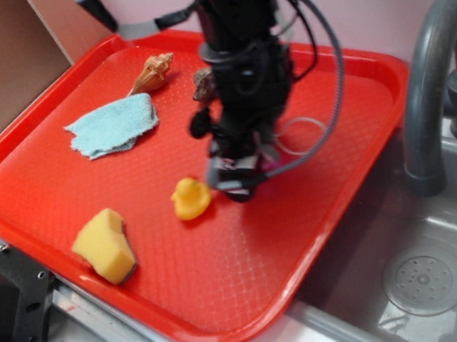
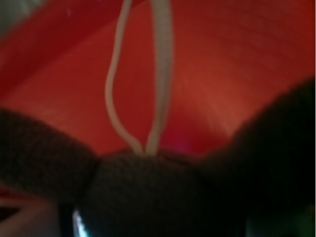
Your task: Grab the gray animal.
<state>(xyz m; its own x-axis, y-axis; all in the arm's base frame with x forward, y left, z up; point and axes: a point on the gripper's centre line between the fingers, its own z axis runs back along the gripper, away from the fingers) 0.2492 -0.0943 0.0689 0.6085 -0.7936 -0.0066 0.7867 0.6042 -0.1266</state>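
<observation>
Now we have our hand (image 1: 242,177) down over the gray animal (image 2: 148,192), which sits right under it beside the yellow duck (image 1: 190,198), mid red tray (image 1: 232,308). Its white string loop (image 1: 302,136) trails toward the tray's far edge. Whether our hand has closed on it, we cannot tell.
</observation>
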